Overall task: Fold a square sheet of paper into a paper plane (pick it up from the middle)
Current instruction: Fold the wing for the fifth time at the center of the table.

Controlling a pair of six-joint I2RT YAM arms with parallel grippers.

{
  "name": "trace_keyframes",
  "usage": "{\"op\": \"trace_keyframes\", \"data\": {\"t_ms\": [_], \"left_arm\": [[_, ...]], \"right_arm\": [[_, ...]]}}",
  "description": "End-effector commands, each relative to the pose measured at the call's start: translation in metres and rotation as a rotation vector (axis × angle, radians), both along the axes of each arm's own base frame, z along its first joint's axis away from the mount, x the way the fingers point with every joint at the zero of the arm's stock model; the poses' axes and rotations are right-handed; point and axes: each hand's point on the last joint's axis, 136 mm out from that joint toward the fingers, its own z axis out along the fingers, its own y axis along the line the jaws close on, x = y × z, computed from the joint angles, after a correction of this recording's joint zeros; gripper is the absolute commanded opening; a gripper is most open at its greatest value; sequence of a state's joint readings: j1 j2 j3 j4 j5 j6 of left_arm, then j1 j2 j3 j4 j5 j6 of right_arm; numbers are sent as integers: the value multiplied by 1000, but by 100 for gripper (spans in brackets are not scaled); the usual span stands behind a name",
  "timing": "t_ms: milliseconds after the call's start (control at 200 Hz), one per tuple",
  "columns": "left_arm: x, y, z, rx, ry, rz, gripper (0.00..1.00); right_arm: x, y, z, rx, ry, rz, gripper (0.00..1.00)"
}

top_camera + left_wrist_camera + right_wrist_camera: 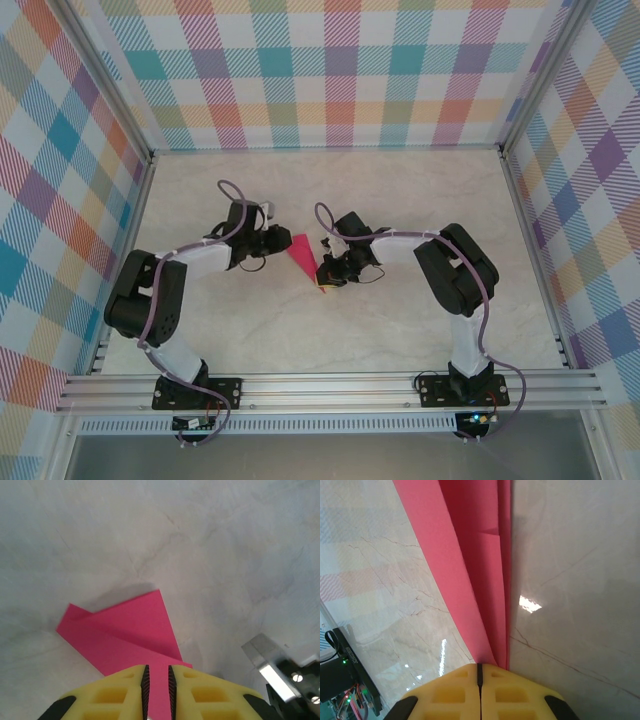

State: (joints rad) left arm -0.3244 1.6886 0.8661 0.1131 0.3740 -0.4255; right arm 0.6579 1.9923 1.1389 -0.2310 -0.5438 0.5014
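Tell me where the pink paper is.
In the top view the folded pink paper is mid-table between the grippers: left gripper at its wide end, right gripper pinching its pointed tip.

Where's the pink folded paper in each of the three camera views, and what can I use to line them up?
Top external: pink paper, centre of the table.
Left wrist: pink paper, lower left of centre, reaching down between the yellow left fingers.
Right wrist: pink paper, from the top edge, narrowing down into the shut right fingers.
Shared landmark: the pale marbled table.
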Motion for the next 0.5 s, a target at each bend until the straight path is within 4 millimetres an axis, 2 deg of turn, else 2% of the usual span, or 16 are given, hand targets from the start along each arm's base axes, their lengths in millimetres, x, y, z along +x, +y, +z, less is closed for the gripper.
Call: {"op": "trace_keyframes", "data": {"t_ms": [0, 180, 370, 495], "left_arm": [[2, -9, -15, -16, 15, -1, 18], [10, -5, -35, 41, 32, 32, 16], [18, 13, -55, 154, 38, 82, 14], [25, 25, -59, 225, 31, 115, 13]], "right_arm": [[-33, -26, -28, -127, 138, 3, 6], [-36, -28, -31, -134, 146, 5, 6], [-38, -30, -35, -146, 152, 5, 6], [-41, -33, -37, -156, 156, 7, 6]]}}
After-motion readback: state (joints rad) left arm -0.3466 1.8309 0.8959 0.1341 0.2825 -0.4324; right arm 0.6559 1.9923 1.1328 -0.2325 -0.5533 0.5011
